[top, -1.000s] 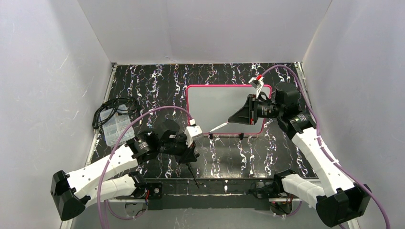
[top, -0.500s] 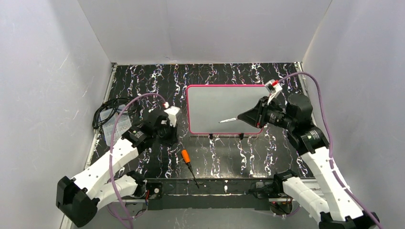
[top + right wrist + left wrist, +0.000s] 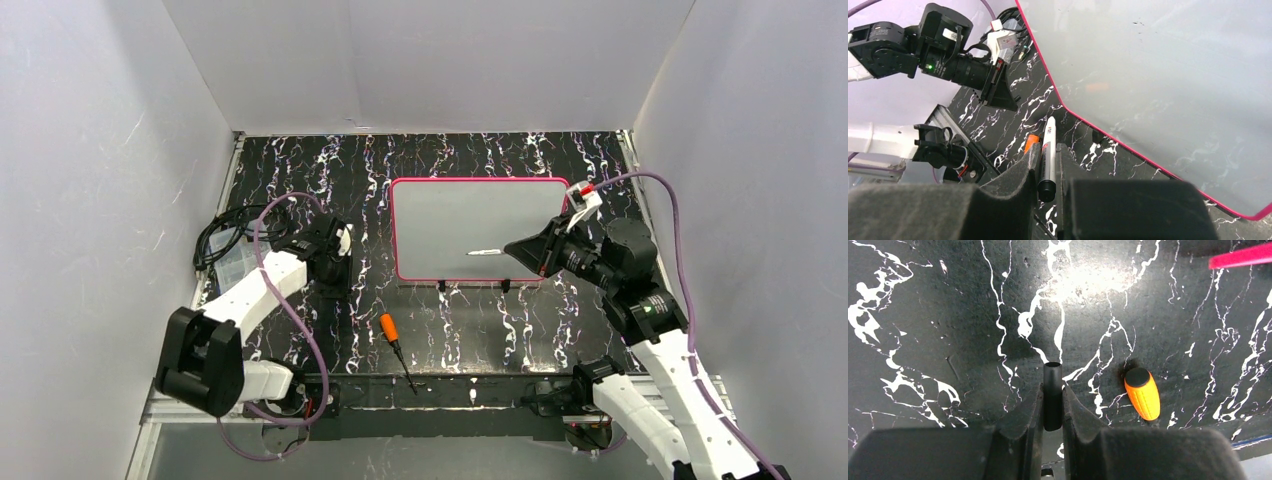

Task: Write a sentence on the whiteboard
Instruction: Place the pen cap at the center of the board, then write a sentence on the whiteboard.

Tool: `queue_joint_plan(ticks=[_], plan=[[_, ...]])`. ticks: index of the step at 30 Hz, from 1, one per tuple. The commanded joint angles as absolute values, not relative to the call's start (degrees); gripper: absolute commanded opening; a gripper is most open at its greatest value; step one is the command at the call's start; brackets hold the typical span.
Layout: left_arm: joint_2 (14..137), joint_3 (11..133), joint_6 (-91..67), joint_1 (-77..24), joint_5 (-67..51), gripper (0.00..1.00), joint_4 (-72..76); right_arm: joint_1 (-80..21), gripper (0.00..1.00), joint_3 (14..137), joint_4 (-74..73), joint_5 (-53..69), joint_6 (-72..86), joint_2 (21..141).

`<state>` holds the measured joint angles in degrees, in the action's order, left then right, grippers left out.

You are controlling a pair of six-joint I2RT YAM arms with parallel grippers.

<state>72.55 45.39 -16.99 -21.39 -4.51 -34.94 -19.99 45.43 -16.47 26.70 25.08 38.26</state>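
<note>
R gripper clamps marker, tip over whiteboard ready to write (board blank); L gripper pinches black cap, setting it down left of whiteboard.

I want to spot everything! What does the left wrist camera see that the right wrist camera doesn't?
Only the left wrist camera: a close-up of the black tube pinched in the left claw. Only the right wrist camera: the right claw holding a white marker, and the grey face of the whiteboard. Both: the marbled table, the orange handle, and some pink frame.
</note>
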Motion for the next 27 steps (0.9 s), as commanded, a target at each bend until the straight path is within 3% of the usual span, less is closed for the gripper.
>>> queue_joint_plan(ticks=[1, 8, 12, 22, 27], plan=[[75.7, 48.2, -16.6, -19.6, -8.5, 0.03, -36.1, -20.3, 0.01, 44.5, -13.3, 23.3, 24.6, 35.3], [76.9, 49.5, -15.0, -17.5, -11.2, 0.53, -35.2, -20.4, 0.01, 43.9, -9.0, 21.0, 25.6, 34.3], [70.7, 50.1, -12.4, -17.4, -15.2, 0.73, -30.4, -20.6, 0.01, 44.4, -6.2, 20.9, 26.0, 35.3], [70.8, 59.9, -8.7, -16.7, -28.8, 0.80, -19.0, -25.0, 0.01, 46.3, 3.6, 15.9, 27.0, 40.6], [76.0, 63.7, -7.5, -15.0, -35.5, 0.80, -14.6, -41.9, 0.01, 49.3, 5.3, 1.7, 21.6, 46.9]])
